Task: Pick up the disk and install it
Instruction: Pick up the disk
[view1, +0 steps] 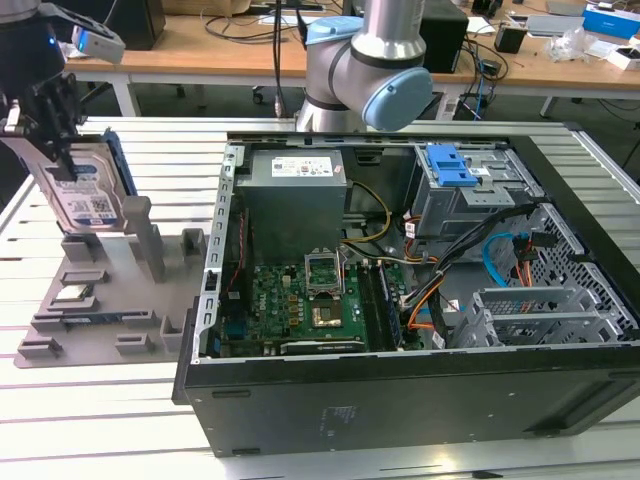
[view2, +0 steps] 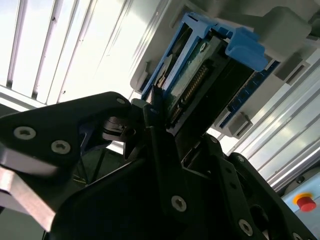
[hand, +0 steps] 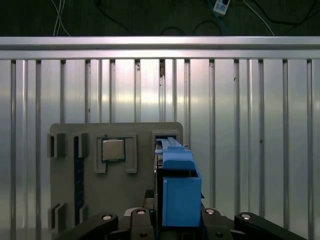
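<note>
The disk (view1: 88, 195) is a silver drive with a blue-and-white label in a bright blue bracket. It stands upright on edge at the exterior view's left, over the back of the grey holder tray (view1: 100, 310). My gripper (view1: 58, 150) comes down on its top edge and is shut on it. In the second wrist view the black fingers (view2: 152, 112) clamp the disk (view2: 197, 85) from both sides. In the first wrist view the blue bracket (hand: 177, 190) rises between the gripper (hand: 177, 222) parts. I cannot tell whether the disk's lower edge still rests in the tray slot.
A small square silver chip (view1: 75, 293) lies in the tray. The open computer case (view1: 215, 290) lies to the exterior view's right, with a blue latch on a grey cage (view1: 455, 165) and drive bays (view1: 540, 310). The arm's base (view1: 370, 70) stands behind the case.
</note>
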